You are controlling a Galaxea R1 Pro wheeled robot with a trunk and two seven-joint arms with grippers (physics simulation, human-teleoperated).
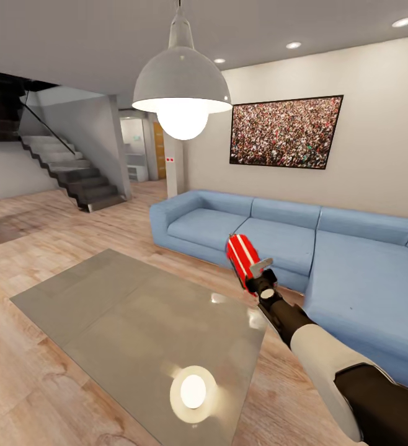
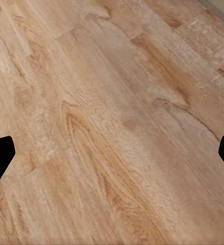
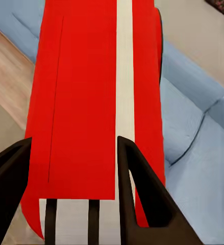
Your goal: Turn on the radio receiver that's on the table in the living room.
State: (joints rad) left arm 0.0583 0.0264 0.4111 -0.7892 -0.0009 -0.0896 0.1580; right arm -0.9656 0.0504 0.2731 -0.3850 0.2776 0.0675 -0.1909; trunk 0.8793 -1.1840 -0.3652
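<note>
Right wrist view: right tool (image 3: 73,168) grips radio receiver (image 3: 91,97)
Lifted beyond table's (image 1: 105,310) far corner; rigid, smooth-sided, probably light; pinch flat faces; left tool (image 2: 112,153) open.

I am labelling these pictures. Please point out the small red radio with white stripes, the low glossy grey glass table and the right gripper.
Small red radio with white stripes (image 1: 241,253): head view, its red casing.
Low glossy grey glass table (image 1: 123,316): head view, bare top.
Right gripper (image 3: 73,158): right wrist view, between its fingertips.

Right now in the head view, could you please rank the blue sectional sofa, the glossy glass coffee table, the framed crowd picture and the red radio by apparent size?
1. Blue sectional sofa and glossy glass coffee table: alike, unranked.
2. Framed crowd picture.
3. Red radio, smallest, held by the right gripper.
</note>
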